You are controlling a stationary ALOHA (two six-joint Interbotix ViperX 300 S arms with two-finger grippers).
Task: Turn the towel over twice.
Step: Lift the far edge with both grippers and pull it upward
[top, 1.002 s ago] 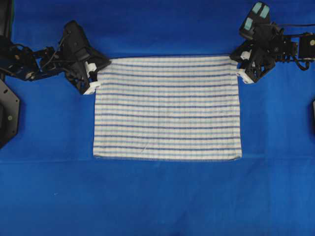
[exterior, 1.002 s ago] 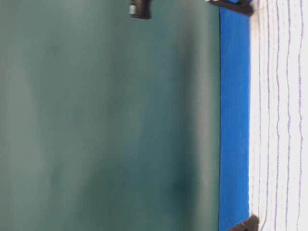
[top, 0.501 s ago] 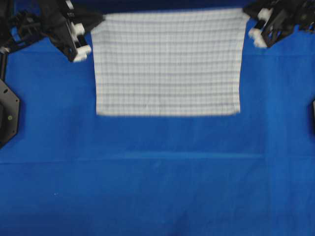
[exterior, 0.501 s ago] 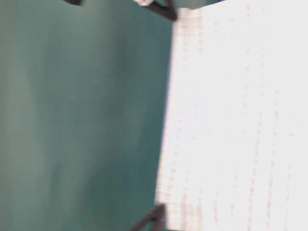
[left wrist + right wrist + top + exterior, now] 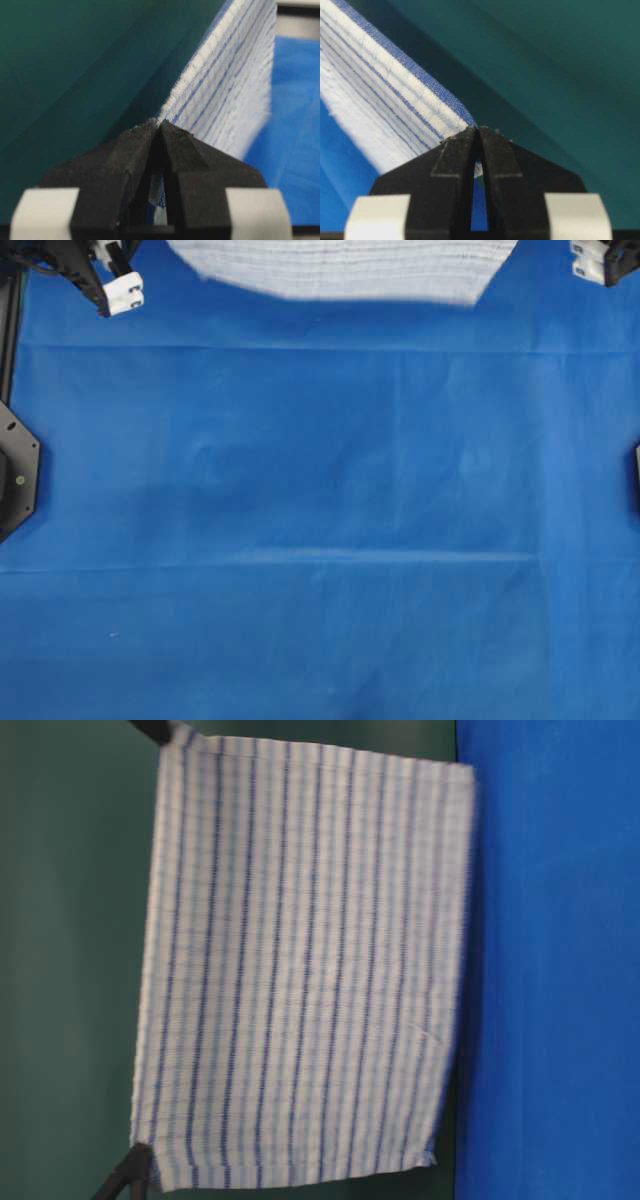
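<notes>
Towel (image 5: 300, 970): hangs off the surface (image 5: 320, 540), stretched between the two pincers, lower edge just above the sheet. Left pincer (image 5: 159, 127): clamped on one upper corner, towel extending away beyond its tips. Right pincer (image 5: 478, 131): clamped on the opposite upper corner. Sheet (image 5: 550, 970): spread flat on the surface, below both pincers.

woven cloth towel (image 5: 300, 970), matt blue sheet (image 5: 320, 540)
</notes>
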